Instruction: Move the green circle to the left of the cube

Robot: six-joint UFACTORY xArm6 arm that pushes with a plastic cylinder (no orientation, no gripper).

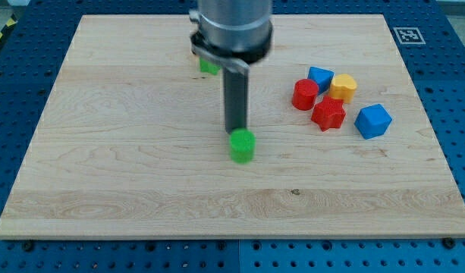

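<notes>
My tip (236, 130), a bare rod end effector with nothing to spread or pinch, touches the green circle (242, 145) just below it; next, I judge, pushing rightward toward the blue cube (372, 120).

The pale wooden desk (141, 167) carries a green circle (242, 145) near its middle. To that circle's right, towards the view's top, cluster a red cylinder (305, 94), blue wedge (320, 76), yellow block (343, 86), red star (328, 114) and blue cube (372, 120). Another green block (209, 67) lies beyond it, half hidden.
</notes>
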